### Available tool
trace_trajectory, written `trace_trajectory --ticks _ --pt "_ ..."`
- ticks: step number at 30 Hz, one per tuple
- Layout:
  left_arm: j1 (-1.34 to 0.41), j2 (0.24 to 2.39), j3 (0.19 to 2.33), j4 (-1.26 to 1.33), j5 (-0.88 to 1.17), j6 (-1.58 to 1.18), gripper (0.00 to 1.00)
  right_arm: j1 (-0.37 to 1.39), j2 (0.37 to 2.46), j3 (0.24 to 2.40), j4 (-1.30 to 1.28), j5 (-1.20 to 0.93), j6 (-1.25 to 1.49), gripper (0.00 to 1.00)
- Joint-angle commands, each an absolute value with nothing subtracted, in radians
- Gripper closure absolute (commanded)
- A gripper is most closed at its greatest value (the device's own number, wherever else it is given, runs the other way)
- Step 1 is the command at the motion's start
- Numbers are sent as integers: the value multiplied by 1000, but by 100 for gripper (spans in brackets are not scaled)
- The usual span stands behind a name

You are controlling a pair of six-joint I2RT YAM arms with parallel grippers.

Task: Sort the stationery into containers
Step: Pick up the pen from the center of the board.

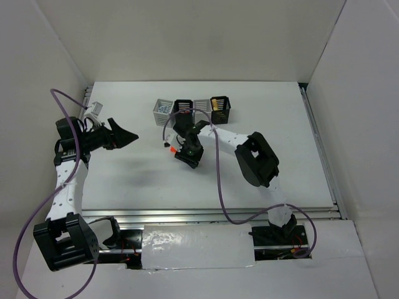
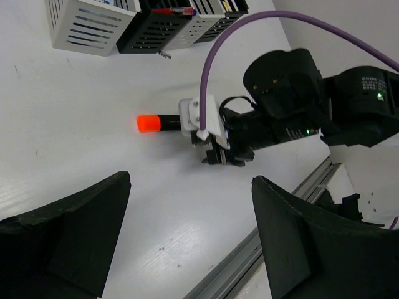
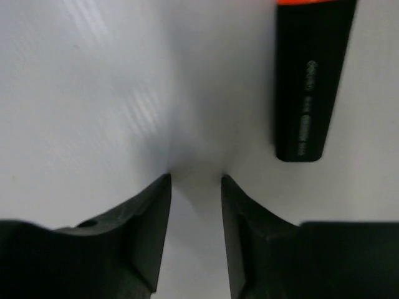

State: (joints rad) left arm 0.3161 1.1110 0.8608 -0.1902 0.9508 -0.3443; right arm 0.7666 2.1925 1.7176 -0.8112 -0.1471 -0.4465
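While both grippers are empty, the orange-black highlighter [image 2: 159,123] lies loose on the white table [image 1: 124,180], just beside the right gripper [image 1: 187,154].
Top view: no readable writing; the left gripper [image 1: 124,136] is spread wide over the table, well apart from the row of four slatted cups [image 1: 192,111], whose contents are too small to name. Left wrist view: white print on the right arm's housing is too small to read; the left fingers [image 2: 62,237] are wide apart, touching nothing; a red pen [image 2: 171,10] shows at the top of a black cup, and the cups are cut off by the top edge. Right wrist view: grey print along the highlighter's black barrel is blurred and unreadable; the fingers stand a narrow gap apart with nothing between them, the highlighter lies outside the jaws toward the picture's right, and its orange end is cut off.
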Motion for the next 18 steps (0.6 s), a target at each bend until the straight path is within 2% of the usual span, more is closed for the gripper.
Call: trace_trajectory --ticks 1,2,7,8,10,15,18 --pt "324 1098 873 -152 992 -348 9 802 2109 1669 -818 -87 -492 54" --pt "324 1097 874 -152 994 -347 9 808 2105 1677 -816 -86 -492 49" --pt "324 1095 877 -161 1011 -327 9 821 2118 1831 -853 -77 -515 43" --pt "324 1097 874 -155 1015 -327 9 824 2126 1856 -857 -69 -546 37" --pt "324 1097 868 -140 1028 -336 9 825 2172 1934 -882 -61 -575 31" --pt "325 1108 870 -146 1049 -324 9 831 2307 2106 -959 -20 -649 31" --pt "327 1106 864 -141 1051 -322 9 839 2348 2114 -950 -3 -699 32"
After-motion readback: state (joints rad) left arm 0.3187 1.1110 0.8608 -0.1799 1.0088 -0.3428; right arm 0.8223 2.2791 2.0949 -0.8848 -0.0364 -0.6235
